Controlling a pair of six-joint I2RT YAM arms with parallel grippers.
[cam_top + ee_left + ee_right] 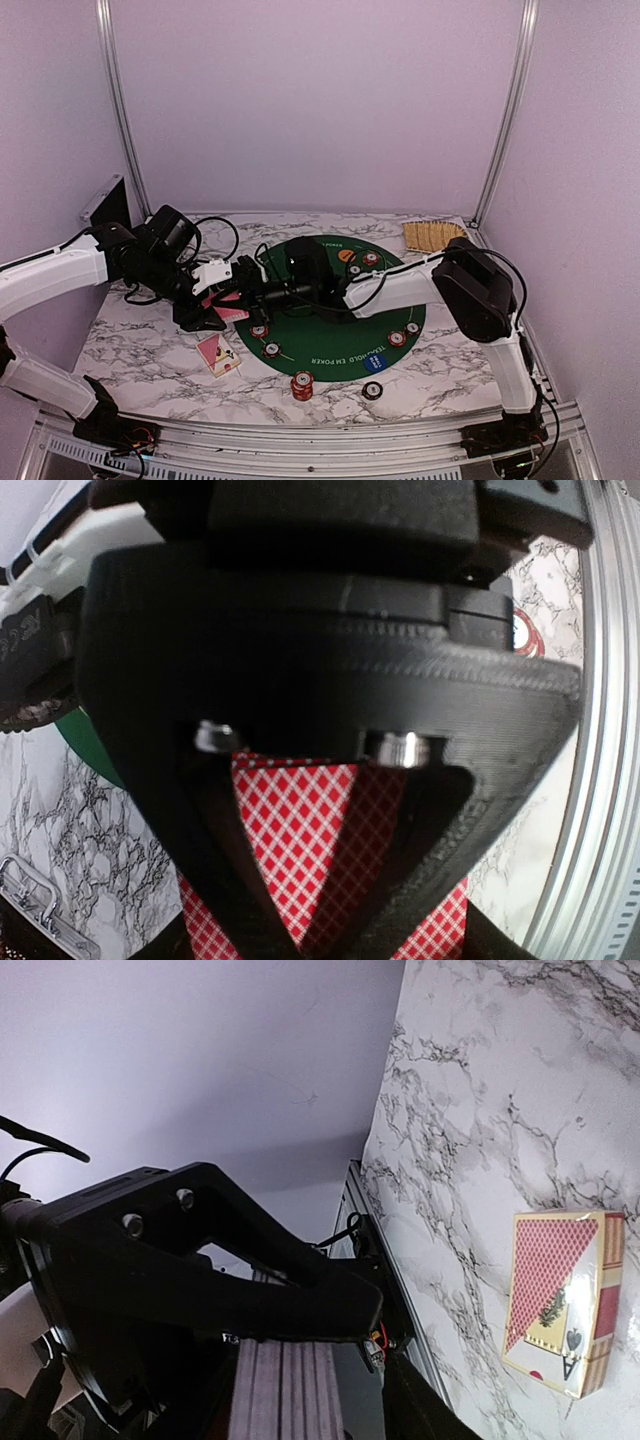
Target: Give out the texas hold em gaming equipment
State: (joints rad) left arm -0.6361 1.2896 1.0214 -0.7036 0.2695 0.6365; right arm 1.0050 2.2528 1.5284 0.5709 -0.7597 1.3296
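**Left gripper** (228,304): sits at the 9 o'clock edge of the green mat (335,335). It is clenched on a deck of playing cards (234,313). In the wrist view its fingers (200,860) close to a V over the red-and-white checked backs. The cards hang on the near side of the fingers, above the marble table (140,345).

**Right gripper** (256,293): reaches across the mat from 3 o'clock, and its tip is just beside the left gripper. I cannot tell whether it is clamped or released. Its wrist view shows one black finger (250,1290) over something pale and ribbed that I cannot identify.

**Poker chips** (370,259), read on the mat as a clock face:
- two at 1 o'clock
- two at 8 o'clock, just below both grippers
- two at 4 o'clock

**Red chip stack** (302,383): off the mat on the marble at 6 o'clock. A single darker chip (372,390) lies at 5 o'clock, also off the mat.

**Orange disc** (346,256): on the mat at 12 o'clock, beside the 1 o'clock chips.

**Blue disc** (375,363): on the mat's rim at 5 o'clock.

**Card box** (218,355): flat on the marble at 8 o'clock, off the mat and near the held cards, not touching them.

**Tan woven tray** (432,235): at the far right corner of the table, well apart from both grippers.
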